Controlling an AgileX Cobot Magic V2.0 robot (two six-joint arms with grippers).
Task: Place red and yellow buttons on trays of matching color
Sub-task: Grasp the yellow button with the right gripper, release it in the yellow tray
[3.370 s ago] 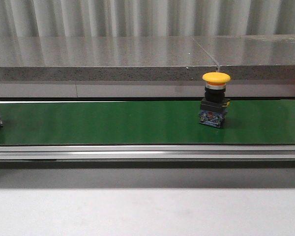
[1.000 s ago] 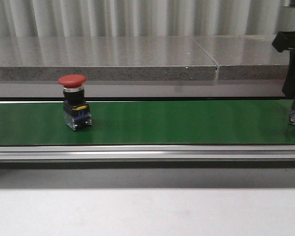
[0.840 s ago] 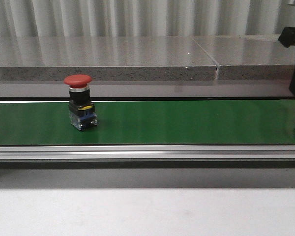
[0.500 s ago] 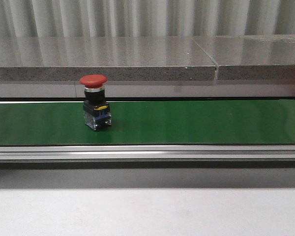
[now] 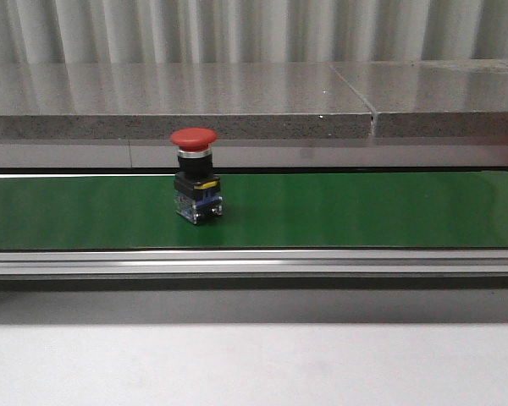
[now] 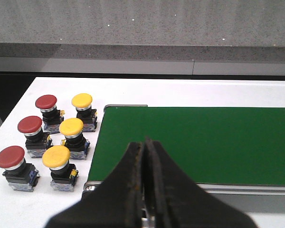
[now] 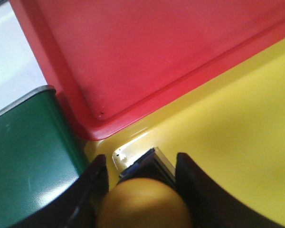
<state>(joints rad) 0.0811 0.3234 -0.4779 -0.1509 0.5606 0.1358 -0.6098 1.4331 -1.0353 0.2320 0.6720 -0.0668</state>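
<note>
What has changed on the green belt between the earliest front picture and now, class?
The yellow button has left the belt: the right gripper took it and now holds it over the yellow tray. The red button rode rightward along the conveyor belt, staying upright. The left gripper shows no earlier picture to compare.

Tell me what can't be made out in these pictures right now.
- Yellow button in the right gripper: right wrist view, base hidden under its cap; whether it touches the yellow tray is unclear.
- Both trays: cut off by the frame edges, only a bit of the red one in front view.
- Red button: label too small to read in the front view.
</note>
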